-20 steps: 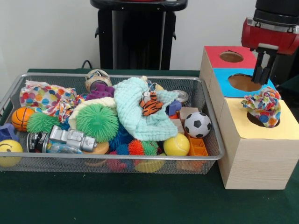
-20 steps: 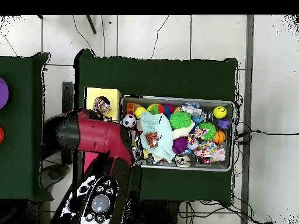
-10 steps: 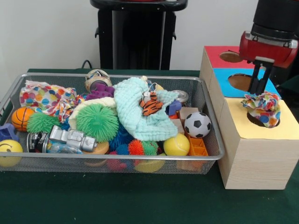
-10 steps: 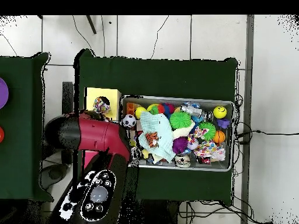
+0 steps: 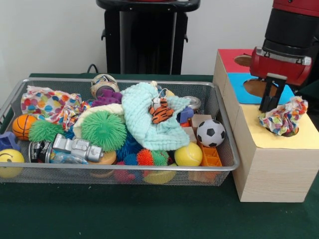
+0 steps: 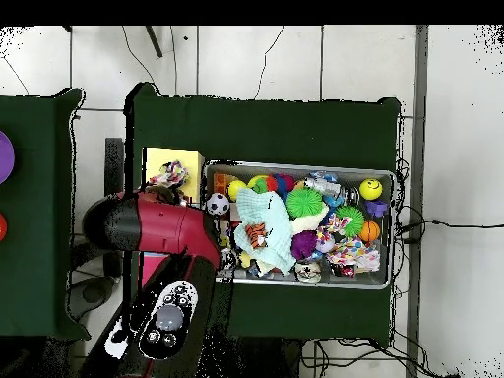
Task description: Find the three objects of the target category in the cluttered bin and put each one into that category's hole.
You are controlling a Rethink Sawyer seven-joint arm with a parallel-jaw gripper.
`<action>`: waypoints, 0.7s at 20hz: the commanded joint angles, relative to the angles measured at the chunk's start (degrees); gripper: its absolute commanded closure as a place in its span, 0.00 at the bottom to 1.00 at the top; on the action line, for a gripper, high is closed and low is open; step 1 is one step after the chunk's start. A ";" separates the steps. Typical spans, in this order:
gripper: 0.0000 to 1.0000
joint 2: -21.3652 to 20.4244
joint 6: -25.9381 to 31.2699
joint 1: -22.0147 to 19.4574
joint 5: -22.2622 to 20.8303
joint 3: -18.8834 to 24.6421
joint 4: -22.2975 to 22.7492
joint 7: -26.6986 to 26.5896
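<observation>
Multicoloured polka-dot crumpled cloth [image 5: 284, 116] sits in the yellow-topped hole of the wooden box [image 5: 273, 167]; the gripper [image 5: 270, 97] hangs beside it, jaws' gap unclear, holding nothing.

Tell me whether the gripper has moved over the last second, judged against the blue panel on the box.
Yes. The gripper has lowered beside the polka-dot cloth on the yellow hole.

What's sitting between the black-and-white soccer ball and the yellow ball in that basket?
In the front view, the orange plastic block lies between the small soccer ball and the yellow ball, low against the mesh basket's wall.
</observation>
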 commanded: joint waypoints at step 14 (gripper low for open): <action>1.00 1.73 3.32 -0.31 3.65 2.99 -2.17 14.14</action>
